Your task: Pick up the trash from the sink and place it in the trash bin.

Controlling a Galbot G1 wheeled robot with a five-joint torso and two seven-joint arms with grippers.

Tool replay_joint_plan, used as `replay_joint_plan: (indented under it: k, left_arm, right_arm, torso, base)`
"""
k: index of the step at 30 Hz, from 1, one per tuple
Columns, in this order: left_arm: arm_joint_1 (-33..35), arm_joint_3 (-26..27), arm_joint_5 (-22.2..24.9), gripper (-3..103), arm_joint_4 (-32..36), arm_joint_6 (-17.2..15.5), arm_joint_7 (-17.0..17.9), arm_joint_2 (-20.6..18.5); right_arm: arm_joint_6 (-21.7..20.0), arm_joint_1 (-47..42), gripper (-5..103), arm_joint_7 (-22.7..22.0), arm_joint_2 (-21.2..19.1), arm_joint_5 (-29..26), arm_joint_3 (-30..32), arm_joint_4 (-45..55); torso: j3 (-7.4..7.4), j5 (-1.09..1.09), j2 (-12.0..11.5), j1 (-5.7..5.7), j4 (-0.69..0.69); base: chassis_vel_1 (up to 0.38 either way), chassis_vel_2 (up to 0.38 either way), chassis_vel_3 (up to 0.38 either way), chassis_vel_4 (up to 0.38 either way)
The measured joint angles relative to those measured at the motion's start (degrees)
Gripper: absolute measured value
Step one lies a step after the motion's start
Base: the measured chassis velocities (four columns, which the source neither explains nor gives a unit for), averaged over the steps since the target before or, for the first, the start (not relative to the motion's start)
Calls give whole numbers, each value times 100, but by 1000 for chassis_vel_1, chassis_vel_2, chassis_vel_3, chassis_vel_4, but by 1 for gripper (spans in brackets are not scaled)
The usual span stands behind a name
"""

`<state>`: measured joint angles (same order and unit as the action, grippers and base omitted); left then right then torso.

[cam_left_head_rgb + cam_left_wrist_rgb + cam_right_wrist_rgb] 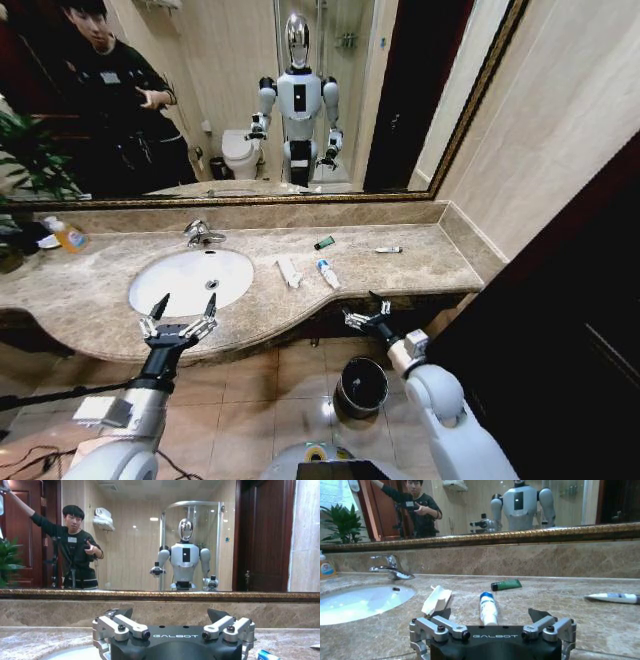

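At the countertop (420, 262) edge, we held both grippers released, left gripper (183, 306) and right gripper (362, 312), and judged the next move a reach to the tube (327, 272).

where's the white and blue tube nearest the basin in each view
Head view: the white-and-blue tube lies on the beige marble countertop, right of the white oval sink and just in front of the dark green block.
Left wrist view: only a blue-and-white tip at the picture's edge, probably this tube.
Right wrist view: it lies just ahead of the right gripper, end-on.
Shared landmark: the gold-framed mirror behind the counter.
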<state>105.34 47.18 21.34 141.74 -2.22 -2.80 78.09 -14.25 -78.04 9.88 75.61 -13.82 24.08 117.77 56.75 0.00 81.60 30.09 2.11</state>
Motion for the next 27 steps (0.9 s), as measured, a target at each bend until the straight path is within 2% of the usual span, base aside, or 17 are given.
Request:
replay_joint_plan:
  k: [12, 18, 27]
  left_arm:
    - [0, 0, 0, 100, 0, 0, 0, 0]
    - [0, 0, 0, 100, 0, 0, 0, 0]
    - [0, 0, 0, 100, 0, 0, 0, 0]
  right_arm:
    - [-113, 706, 100, -345, 33, -88, -441, -481]
    - [-453, 1271, 100, -679, 127, -295, -777, -703]
    - [-604, 1809, 100, -843, 280, -381, -1211, -1175]
  torso:
    - [0, 0, 0, 0, 0]
    - [0, -1, 0, 0, 0]
    - [0, -1, 0, 0, 0]
  base:
    - [0, 0, 0, 0]
    - [0, 0, 0, 0]
    - [0, 0, 0, 0]
